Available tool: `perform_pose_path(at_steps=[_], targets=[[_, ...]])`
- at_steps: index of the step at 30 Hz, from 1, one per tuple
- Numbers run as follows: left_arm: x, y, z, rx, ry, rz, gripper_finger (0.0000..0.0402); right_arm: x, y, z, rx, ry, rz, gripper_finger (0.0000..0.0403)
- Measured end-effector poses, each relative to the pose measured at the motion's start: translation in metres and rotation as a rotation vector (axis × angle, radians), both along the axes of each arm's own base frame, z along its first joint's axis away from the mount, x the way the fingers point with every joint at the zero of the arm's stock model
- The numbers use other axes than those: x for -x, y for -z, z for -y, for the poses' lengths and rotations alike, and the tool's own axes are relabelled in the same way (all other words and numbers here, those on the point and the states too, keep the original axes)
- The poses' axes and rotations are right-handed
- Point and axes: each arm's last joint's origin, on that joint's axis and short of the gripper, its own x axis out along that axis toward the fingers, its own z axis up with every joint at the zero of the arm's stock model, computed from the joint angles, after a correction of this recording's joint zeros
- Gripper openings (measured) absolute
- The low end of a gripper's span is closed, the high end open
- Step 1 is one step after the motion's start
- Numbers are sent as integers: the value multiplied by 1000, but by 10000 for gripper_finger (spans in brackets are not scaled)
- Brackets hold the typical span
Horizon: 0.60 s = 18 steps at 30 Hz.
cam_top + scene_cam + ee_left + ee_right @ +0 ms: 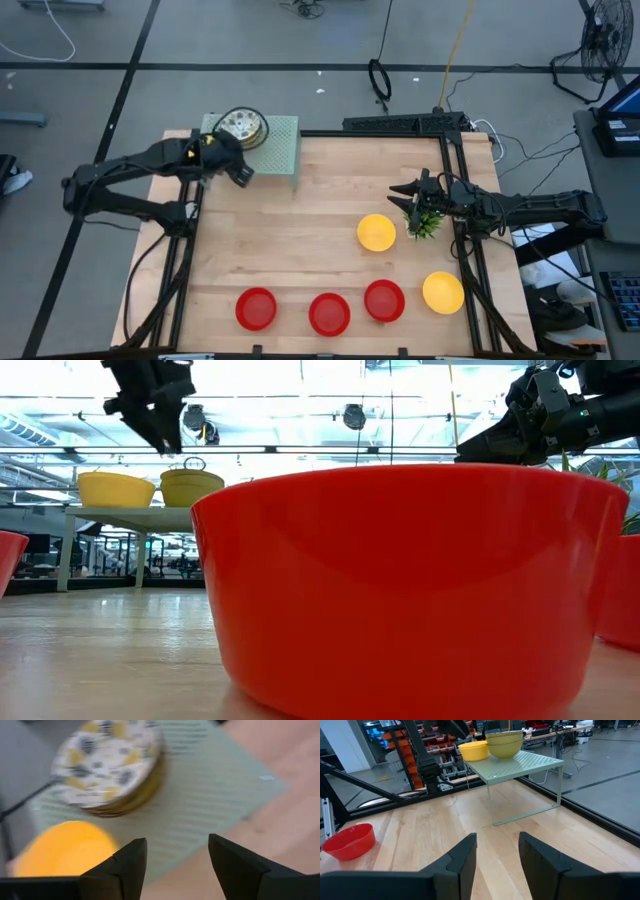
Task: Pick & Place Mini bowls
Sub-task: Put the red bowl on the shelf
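The left gripper [240, 172] hangs over the green shelf [282, 150], fingers spread, holding nothing. A stack of bowls [241, 127] sits on the shelf. The right gripper [400, 190], fingers apart and empty, waits near a yellow bowl [376, 232]. 3 red bowls [329, 312] line the front edge.

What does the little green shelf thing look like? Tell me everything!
The shelf is a small pale green rack, seemingly metal, with a flat top full of tiny holes and thin legs. It stands upright at the wooden table's far left corner. On top sit a stack of bowls, a speckled white one uppermost, and a single yellow bowl beside it. The left gripper hovers nearby, open, not touching.
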Motion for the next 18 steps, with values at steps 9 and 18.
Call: perform_pose_path(at_steps=[9, 18], targets=[[-49, 9, 48, 125, 243, 176, 214, 0, 0, 0, 0, 0, 0, 137], [-96, 44, 134, 406, 493, 209, 214, 0, 0, 0, 0, 0, 0, 137]])
